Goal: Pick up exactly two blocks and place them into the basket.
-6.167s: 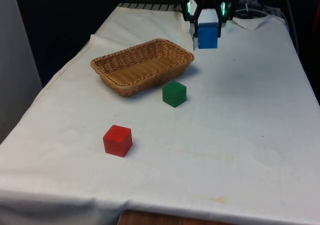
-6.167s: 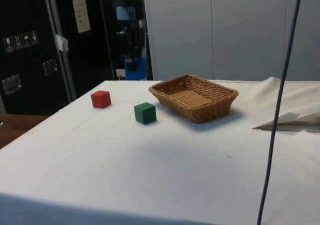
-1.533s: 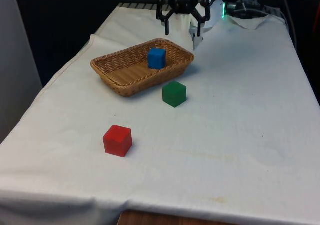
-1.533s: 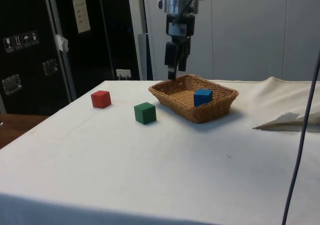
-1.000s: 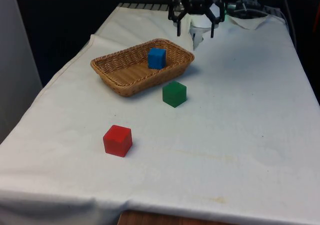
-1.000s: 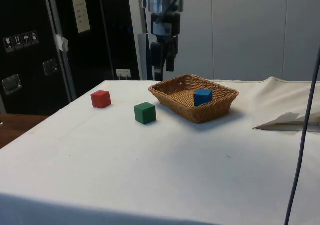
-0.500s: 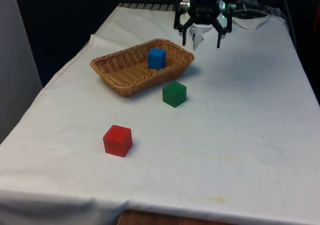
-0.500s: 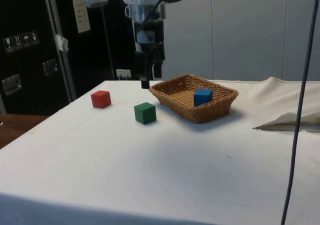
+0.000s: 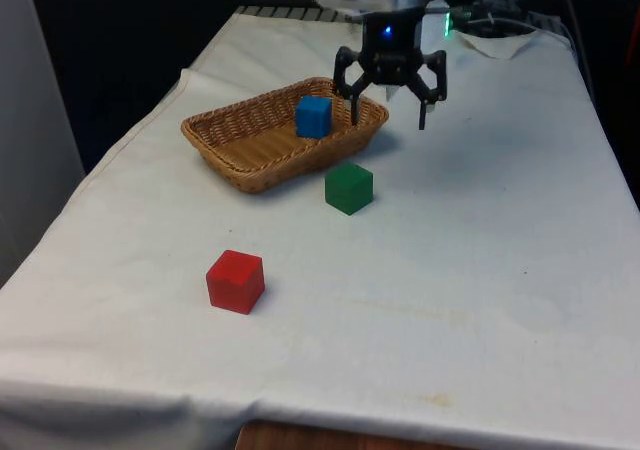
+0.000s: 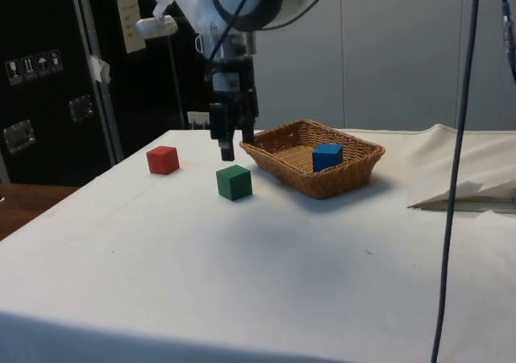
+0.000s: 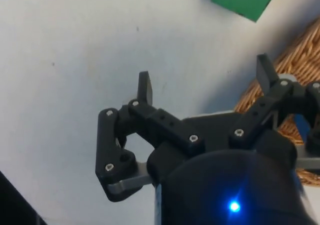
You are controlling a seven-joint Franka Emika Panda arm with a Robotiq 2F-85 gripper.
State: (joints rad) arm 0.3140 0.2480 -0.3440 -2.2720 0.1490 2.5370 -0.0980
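White-clothed table point(image 9: 480, 270), dark cabinets point(image 10: 48, 73) behind, pale wall panels point(image 10: 387, 48), black curtains point(image 9: 130, 30)

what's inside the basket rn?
One blue block sits in the wicker basket, at the end nearer the pincer. The rest of the floor in view is bare weave; the near wall hides a strip of it.

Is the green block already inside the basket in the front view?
No, the green block sits on the white cloth just outside the basket, which holds just the blue block.
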